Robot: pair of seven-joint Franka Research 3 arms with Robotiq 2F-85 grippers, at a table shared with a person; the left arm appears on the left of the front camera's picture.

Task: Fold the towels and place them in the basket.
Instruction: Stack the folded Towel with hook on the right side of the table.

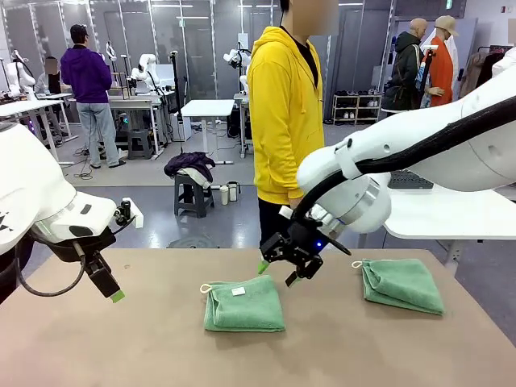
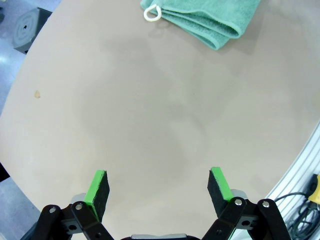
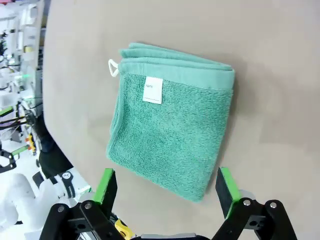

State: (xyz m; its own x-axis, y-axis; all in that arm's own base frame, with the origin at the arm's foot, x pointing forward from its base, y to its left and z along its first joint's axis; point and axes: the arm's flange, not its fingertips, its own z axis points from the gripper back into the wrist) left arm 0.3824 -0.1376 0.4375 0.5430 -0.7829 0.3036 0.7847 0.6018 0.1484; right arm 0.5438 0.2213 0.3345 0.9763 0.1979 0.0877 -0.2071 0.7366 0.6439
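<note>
On the table: we see two mint-green terry cloth towels, both folded into thick squares, well apart from each other.
Table [image 1: 121,347]: beige, flat, matte top.
Middle towel [image 1: 243,304]: we note a small white tag on its top face and a white cord loop at its left corner; layered folded edges show along one side in the right wrist view [image 3: 172,125].
Right-side towel [image 1: 403,284]: folded, slightly rumpled, white loop at its far-left corner, lying toward the table's right edge.
Right gripper [image 1: 280,271]: we see it just above the table beside the middle towel's far right corner, green pads spread wide, nothing between them [image 3: 166,186].
Left gripper [image 2: 159,186]: jaws spread, empty, hovering over bare table at the left.
Person [image 1: 284,113]: yellow hoodie, standing at the far side.
</note>
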